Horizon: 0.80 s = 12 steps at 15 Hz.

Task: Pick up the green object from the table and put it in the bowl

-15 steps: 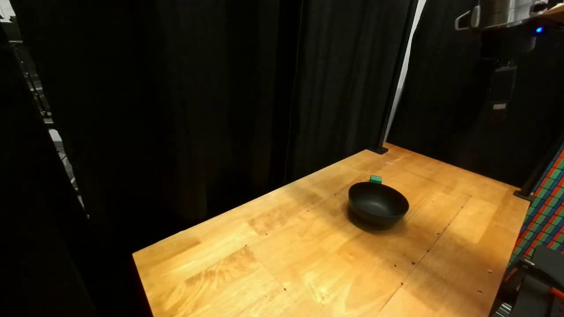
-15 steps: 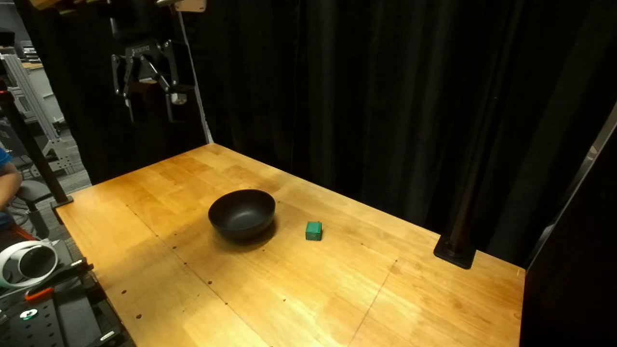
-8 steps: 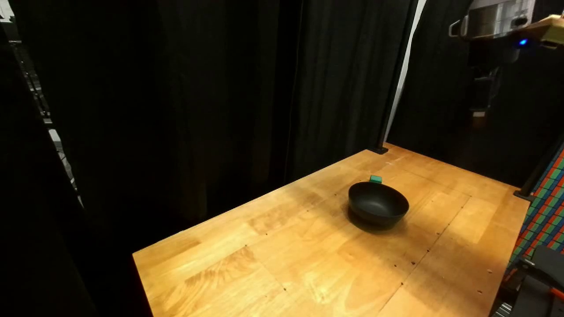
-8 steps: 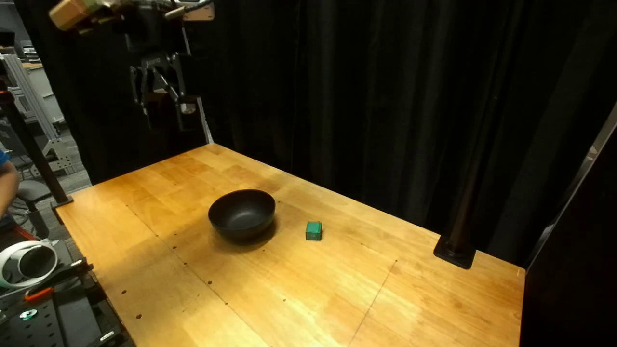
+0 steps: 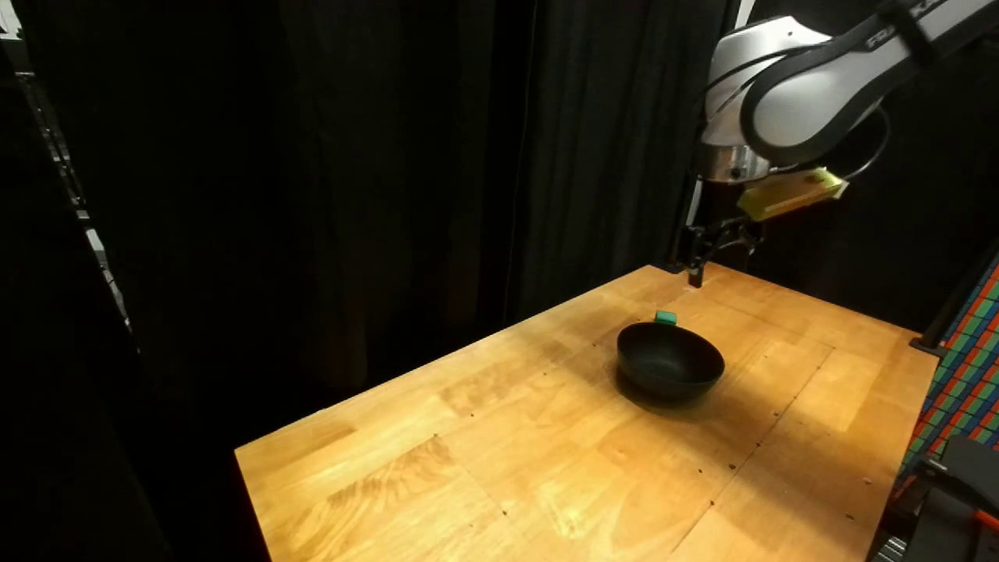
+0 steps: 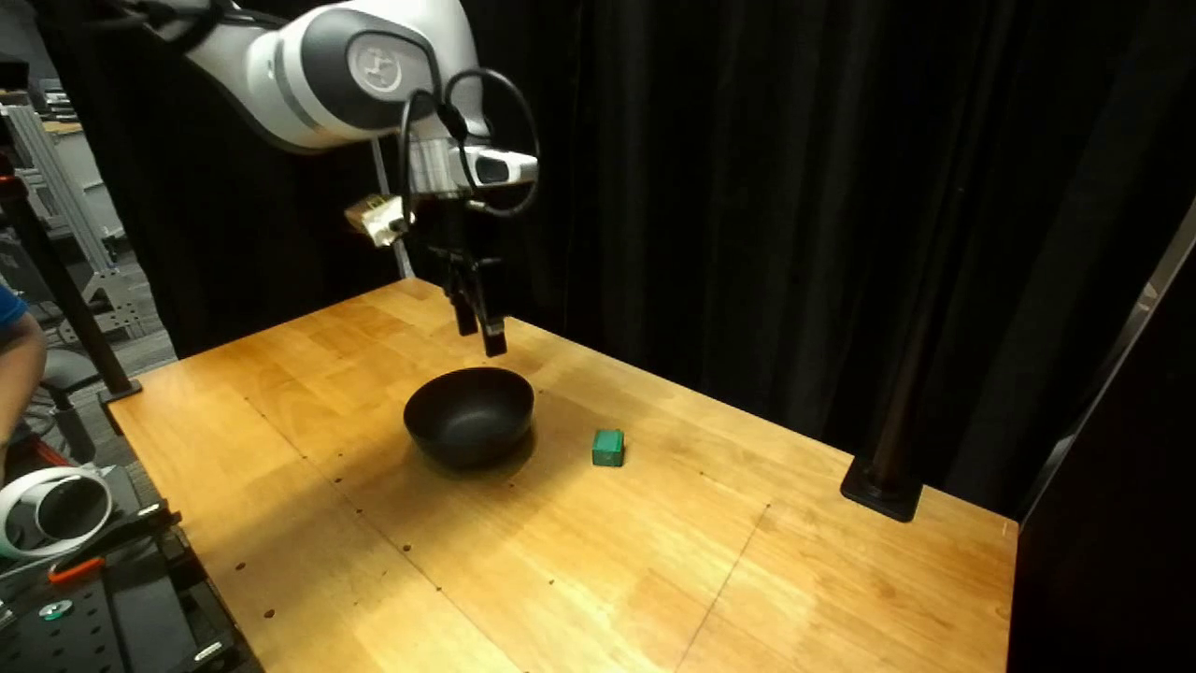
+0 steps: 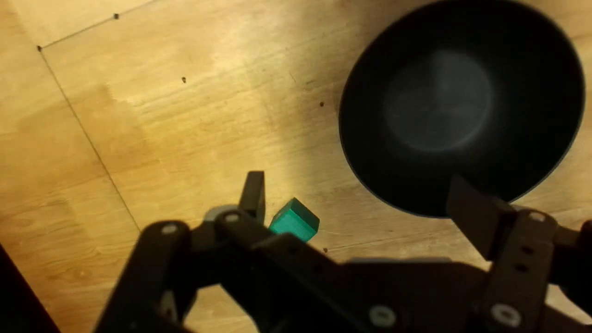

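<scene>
The green object [image 6: 607,448] is a small block on the wooden table [image 6: 579,579], beside the black bowl [image 6: 470,421] and apart from it. In an exterior view the green object [image 5: 666,317] shows just behind the rim of the bowl [image 5: 670,363]. The bowl looks empty. My gripper [image 6: 481,340] hangs above the table, behind and above the bowl's far rim in that view. In the wrist view my gripper [image 7: 356,188] has its fingers wide apart with nothing between them. The green object [image 7: 296,221] lies below, close to the left finger, partly hidden by it. The bowl [image 7: 439,101] is upper right.
Black posts stand at the table's corners, one with a base plate [image 6: 881,486]. Black curtains [image 6: 747,187] hang behind the table's far edge. A side cart with a white ring-shaped part [image 6: 56,509] stands beside the table. A person's arm [image 6: 21,374] shows at the left edge.
My gripper has come down and across towards the bowl and the green object, and has turned. More of the arm is in view. The bowl and green object have not moved.
</scene>
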Each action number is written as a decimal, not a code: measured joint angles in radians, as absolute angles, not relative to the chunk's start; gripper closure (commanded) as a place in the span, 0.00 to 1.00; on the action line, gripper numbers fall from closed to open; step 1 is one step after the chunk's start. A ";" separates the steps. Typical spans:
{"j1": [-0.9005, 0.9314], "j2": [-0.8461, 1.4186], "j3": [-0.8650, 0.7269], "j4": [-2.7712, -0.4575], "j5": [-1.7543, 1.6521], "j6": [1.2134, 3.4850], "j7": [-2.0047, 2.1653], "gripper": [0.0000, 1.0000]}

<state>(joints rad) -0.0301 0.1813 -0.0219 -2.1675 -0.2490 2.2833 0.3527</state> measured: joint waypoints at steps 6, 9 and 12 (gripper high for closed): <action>-0.014 0.460 -0.095 -1.978 -0.186 2.462 0.579 0.00; -0.001 0.546 -0.134 -1.918 -0.129 2.520 0.655 0.00; 0.003 0.614 -0.159 -1.877 -0.087 2.548 0.702 0.00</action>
<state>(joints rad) 0.0033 0.6136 -0.1595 -1.8766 -0.0873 2.5478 0.7018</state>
